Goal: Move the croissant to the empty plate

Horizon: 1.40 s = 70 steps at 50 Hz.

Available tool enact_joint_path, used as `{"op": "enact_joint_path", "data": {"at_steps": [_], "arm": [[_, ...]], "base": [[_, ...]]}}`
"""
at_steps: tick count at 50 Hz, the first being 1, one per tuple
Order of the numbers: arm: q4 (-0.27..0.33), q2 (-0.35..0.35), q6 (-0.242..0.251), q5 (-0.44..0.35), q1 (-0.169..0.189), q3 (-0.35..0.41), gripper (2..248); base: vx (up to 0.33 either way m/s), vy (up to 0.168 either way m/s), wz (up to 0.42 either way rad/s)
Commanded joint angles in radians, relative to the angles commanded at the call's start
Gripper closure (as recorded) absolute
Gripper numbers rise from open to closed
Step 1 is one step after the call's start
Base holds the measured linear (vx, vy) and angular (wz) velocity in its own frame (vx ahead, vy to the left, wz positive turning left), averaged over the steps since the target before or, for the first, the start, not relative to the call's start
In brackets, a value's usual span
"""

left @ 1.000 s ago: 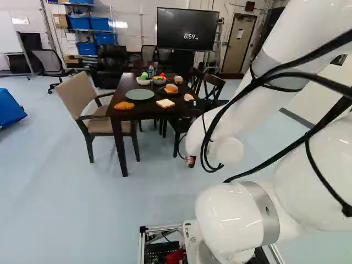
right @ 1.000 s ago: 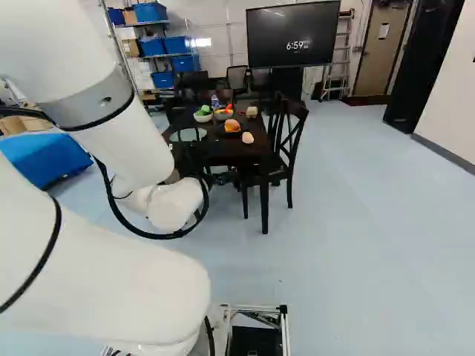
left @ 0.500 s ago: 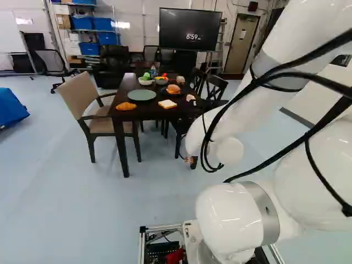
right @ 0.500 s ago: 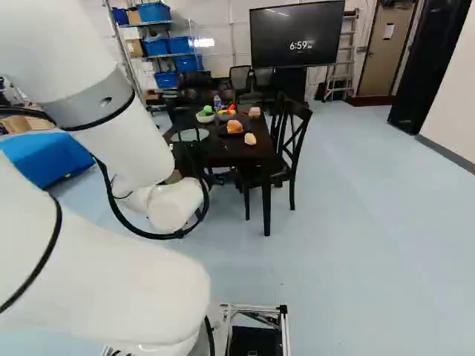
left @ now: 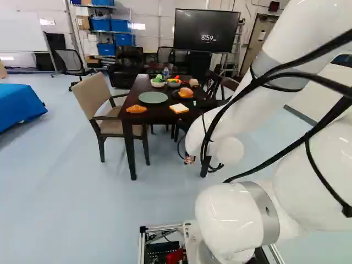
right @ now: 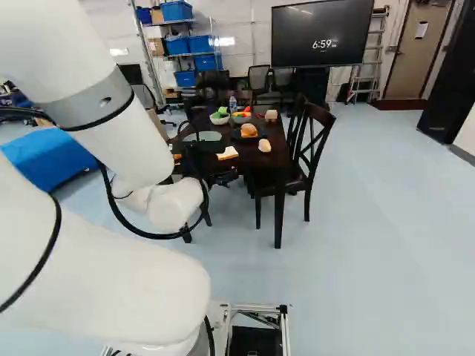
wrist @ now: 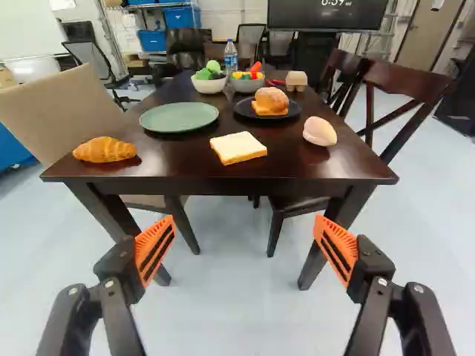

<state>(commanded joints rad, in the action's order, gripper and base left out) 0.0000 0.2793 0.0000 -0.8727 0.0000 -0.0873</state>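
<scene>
Only a small part of my gripper [left: 190,160] shows in the left base view, below the arm's wrist. In the wrist view the gripper [wrist: 245,236] stands wide open with nothing between its orange pads, short of the table's near edge. The golden croissant [wrist: 105,150] lies directly on the tabletop near its left front corner, ahead of the gripper and off to one side; the left base view shows this croissant [left: 136,109] too. Behind and beside it rests the bare green plate [wrist: 179,117], not touching it.
On the dark table [wrist: 223,169] are a bread slice [wrist: 238,147], a pinkish roll-like item [wrist: 320,131], a dark plate with a bun [wrist: 270,101], two bowls and a bottle [wrist: 231,56]. A beige chair [left: 98,99] flanks the table; a dark chair [right: 315,148] stands opposite.
The base has moved nearer the table and turned somewhat left: the scene has shifted right and the table looks larger. My arm holds its pose against its lowest joint.
</scene>
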Motion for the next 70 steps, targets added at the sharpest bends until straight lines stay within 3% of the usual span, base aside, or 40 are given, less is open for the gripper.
{"op": "enact_joint_path", "data": {"at_steps": [19, 70], "arm": [[0.000, 0.000, 0.000, 0.000, 0.000, 0.000, 3], [0.000, 0.000, 0.000, 0.000, 0.000, 0.000, 3]], "base": [[0.189, -0.004, 0.151], [0.156, 0.022, -0.013]]}}
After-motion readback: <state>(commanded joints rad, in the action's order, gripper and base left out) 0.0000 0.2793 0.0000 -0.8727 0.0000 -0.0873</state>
